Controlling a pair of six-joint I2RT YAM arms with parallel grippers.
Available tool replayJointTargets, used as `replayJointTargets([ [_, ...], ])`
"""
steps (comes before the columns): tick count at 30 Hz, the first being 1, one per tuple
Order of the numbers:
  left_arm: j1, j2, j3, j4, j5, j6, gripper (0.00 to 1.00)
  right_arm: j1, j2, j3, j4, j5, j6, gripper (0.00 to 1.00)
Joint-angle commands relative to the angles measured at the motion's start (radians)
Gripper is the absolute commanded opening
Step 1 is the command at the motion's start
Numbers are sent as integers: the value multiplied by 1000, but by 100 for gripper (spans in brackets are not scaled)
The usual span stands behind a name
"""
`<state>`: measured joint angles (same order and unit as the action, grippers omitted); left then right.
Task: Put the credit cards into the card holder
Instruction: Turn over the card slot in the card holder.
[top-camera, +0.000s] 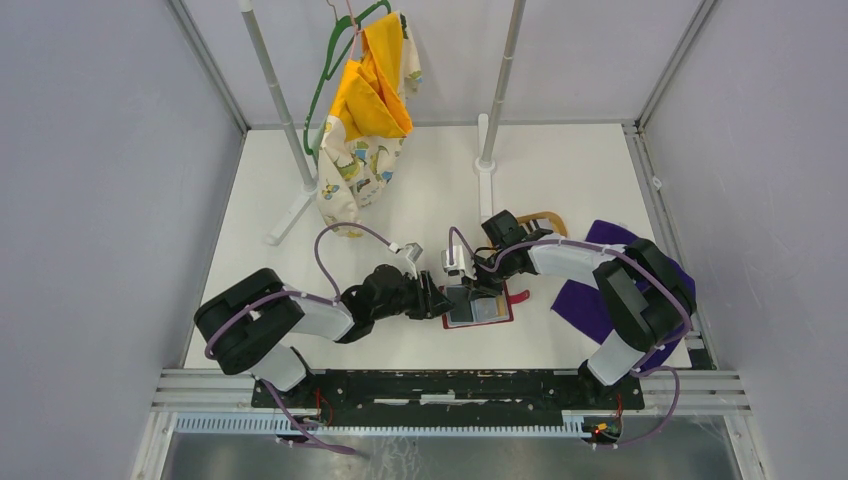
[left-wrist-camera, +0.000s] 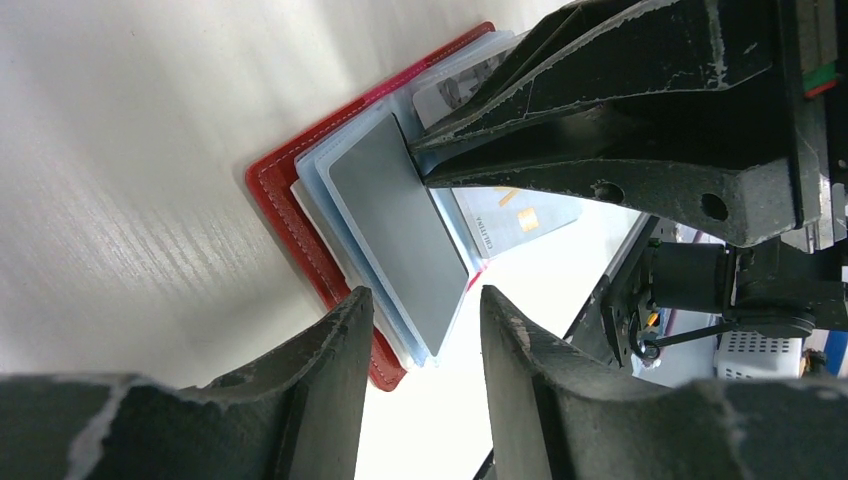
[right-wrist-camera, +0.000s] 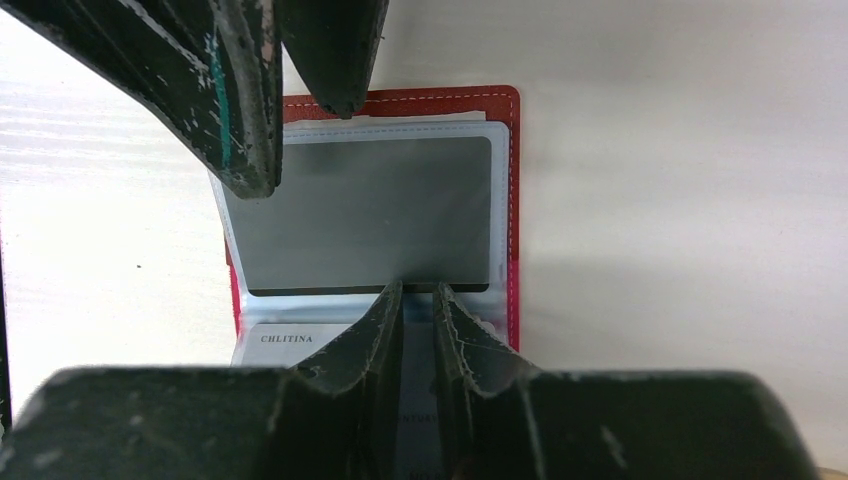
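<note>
The card holder (right-wrist-camera: 440, 102) was red with pale stitching, its sleeves (right-wrist-camera: 300, 305) pale blue. The card (right-wrist-camera: 360, 210) on top was plain grey; the table (top-camera: 560, 170) was white.

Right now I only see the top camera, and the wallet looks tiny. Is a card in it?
Observer: Yes. A grey card lies flat on the pale sleeves of the open red card holder.
Operator: Is my right claw grabbing it?
Observer: The right claw has its tips close together, set against one edge of the card.
Operator: And the left one?
Observer: The left claw is open at the holder's opposite end, gripping nothing.
</note>
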<state>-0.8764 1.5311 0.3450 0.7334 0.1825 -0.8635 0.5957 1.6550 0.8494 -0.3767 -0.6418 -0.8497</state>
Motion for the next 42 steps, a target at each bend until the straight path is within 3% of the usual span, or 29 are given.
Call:
replayJointTargets([
  [1,-1,-5,17,32,-7,34,51,9,38,4,-25,54,-5,22],
  [16,-7,60,25,153,58,-8,49,8,34,5,-30,50,-5,22],
  [31,-18,69,58,143,75,-8,46,8,31,7,-33,40,-5,23],
  [42,-25,63,88,89,72,3,40,-2,-27,17,-44,-5,-3,30],
])
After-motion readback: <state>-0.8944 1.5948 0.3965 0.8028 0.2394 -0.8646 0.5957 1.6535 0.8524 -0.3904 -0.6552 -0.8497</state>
